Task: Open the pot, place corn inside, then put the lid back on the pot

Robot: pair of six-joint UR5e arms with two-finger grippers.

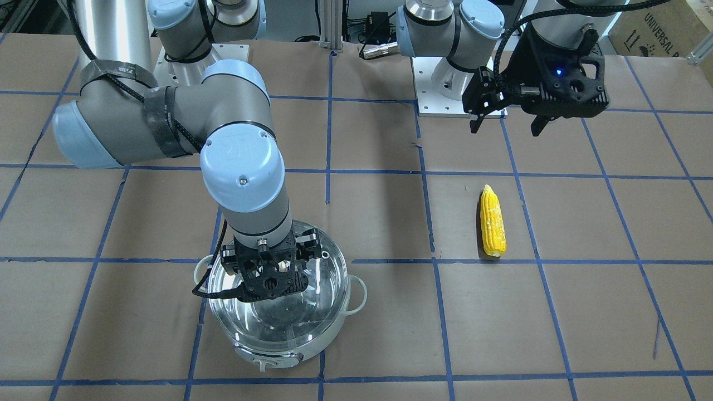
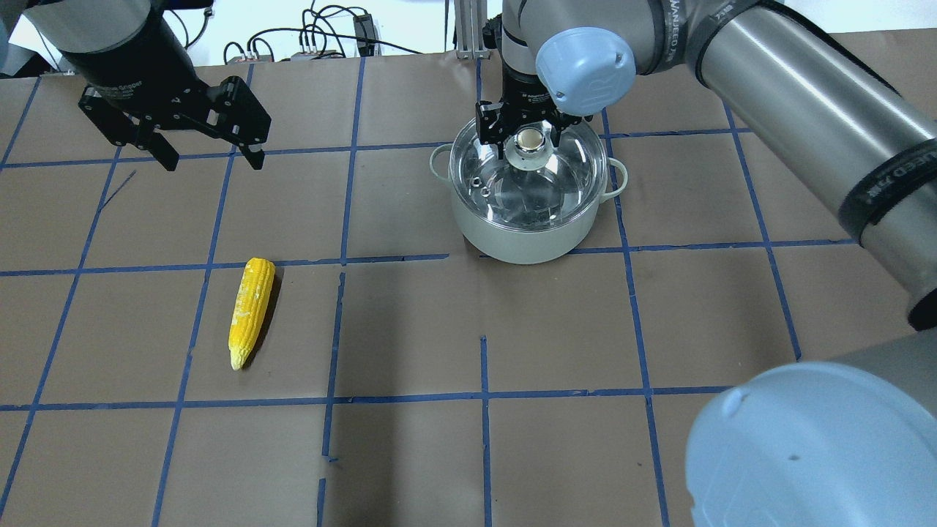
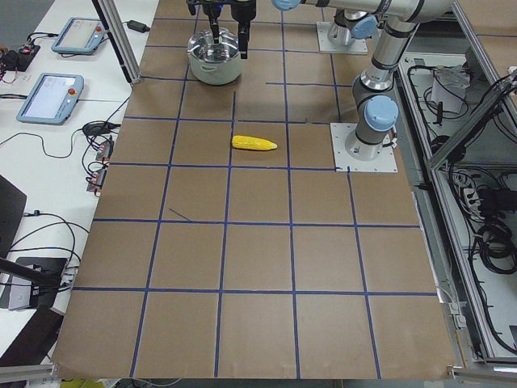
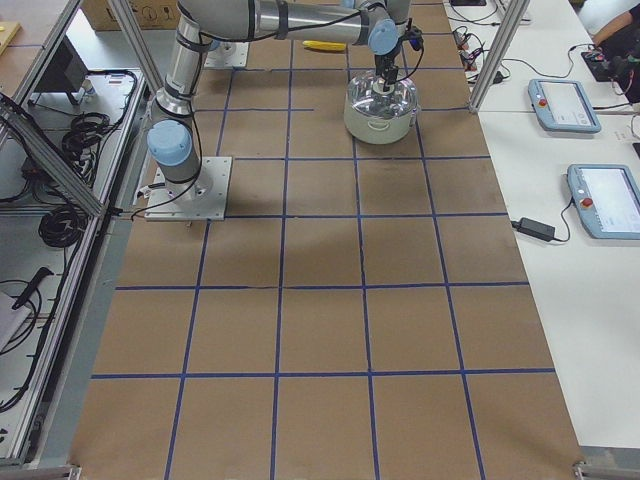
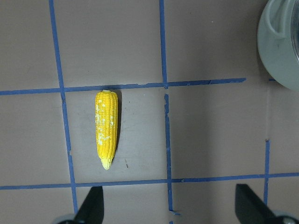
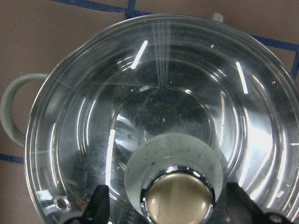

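The pot [image 2: 523, 238] stands on the table with the glass lid [image 2: 512, 190] on it. My right gripper [image 2: 530, 139] is open and straddles the lid's metallic knob [image 6: 177, 200]. Its fingers [image 6: 99, 207] stand apart from the knob on both sides. The corn [image 2: 251, 310] lies flat on the brown paper, well apart from the pot; it also shows in the left wrist view [image 5: 106, 128]. My left gripper [image 2: 208, 157] is open and empty, held in the air above the table beyond the corn's blunt end.
Blue tape lines grid the brown table cover. The arms' base plates [image 1: 459, 92] sit at the robot's edge of the table. Teach pendants [image 4: 565, 105] and cables lie on the side bench past the pot.
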